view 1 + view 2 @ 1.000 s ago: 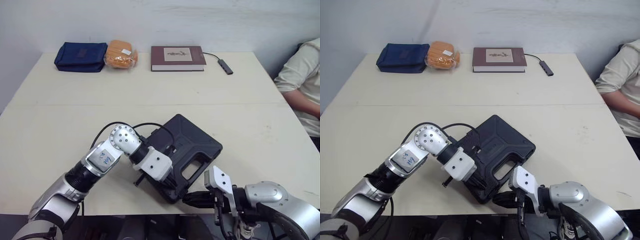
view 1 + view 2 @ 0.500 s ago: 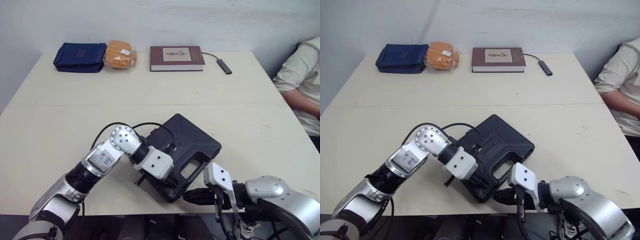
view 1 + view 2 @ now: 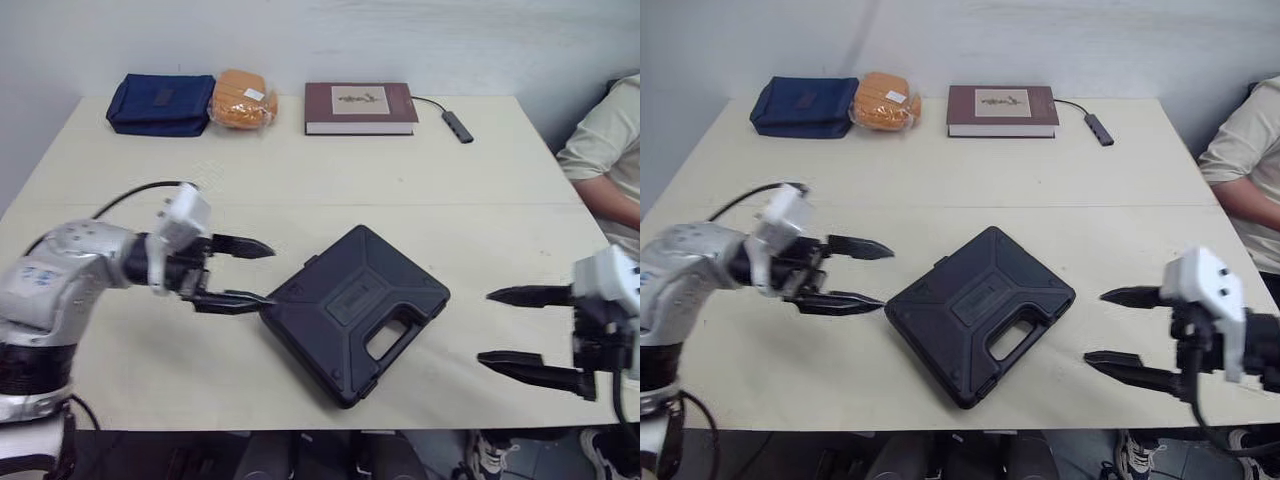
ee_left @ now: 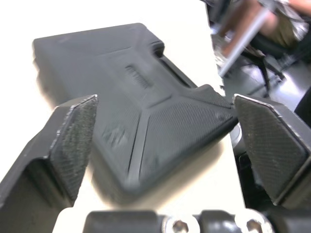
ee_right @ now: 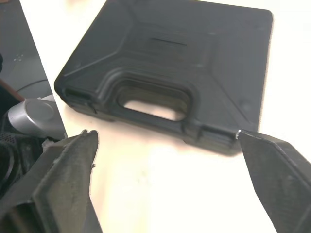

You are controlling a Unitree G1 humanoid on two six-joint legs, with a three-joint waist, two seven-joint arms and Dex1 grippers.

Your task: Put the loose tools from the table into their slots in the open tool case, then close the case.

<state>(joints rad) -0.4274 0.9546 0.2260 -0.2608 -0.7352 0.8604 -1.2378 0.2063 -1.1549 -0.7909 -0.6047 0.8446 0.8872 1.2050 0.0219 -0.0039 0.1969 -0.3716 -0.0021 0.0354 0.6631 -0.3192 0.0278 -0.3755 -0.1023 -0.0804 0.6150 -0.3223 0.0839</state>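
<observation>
A pale table (image 3: 300,190) spans the scene, with a seam running left to right across its middle. At its far right edge sits a person in a light sleeve (image 3: 605,140), the arm resting by the table.

The black tool case (image 3: 355,310) lies flat and closed on the near half of the table, close to the near edge and a little right of the middle. It is turned so that its corners point left, right, near and far. Its handle cut-out faces the near right.

The left gripper (image 3: 268,272) hangs just left of the case with its two black fingers spread apart and nothing between them. The nearer fingertip is just beside the case's left corner; whether it touches cannot be told. The left wrist view looks between the open pads onto the case's ribbed lid.

The right gripper (image 3: 486,327) is well apart from the case, over the table's near right edge. Its fingers are also spread wide and empty, pointing left toward the handle side.

Along the far edge, from left to right, lie a dark blue pouch (image 3: 160,103), an orange packet (image 3: 243,98) touching it, a dark red book (image 3: 360,106), and a small dark adapter (image 3: 458,126) on a cable.
</observation>
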